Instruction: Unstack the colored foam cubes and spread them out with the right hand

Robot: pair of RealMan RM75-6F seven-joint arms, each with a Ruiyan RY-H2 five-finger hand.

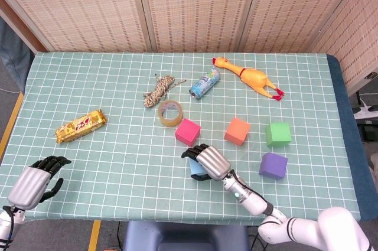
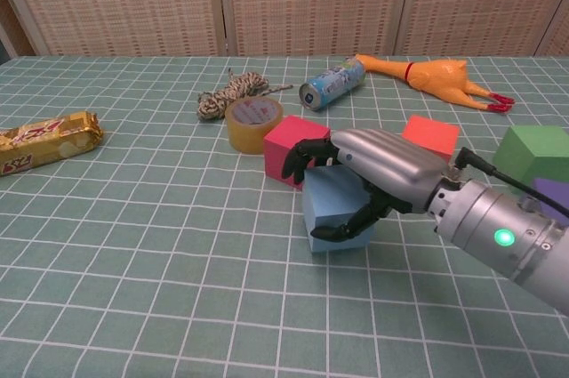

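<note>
Your right hand [image 2: 378, 184] is wrapped over the blue cube [image 2: 336, 211], fingers curled down its far-left side and thumb hooked on the near face, just this side of the pink cube [image 2: 295, 148]. Carry it toward open cloth on the right, set it flat, then release. Your left hand [image 1: 32, 181] idles at the near-left edge, fingers loosely curled on nothing.
</note>
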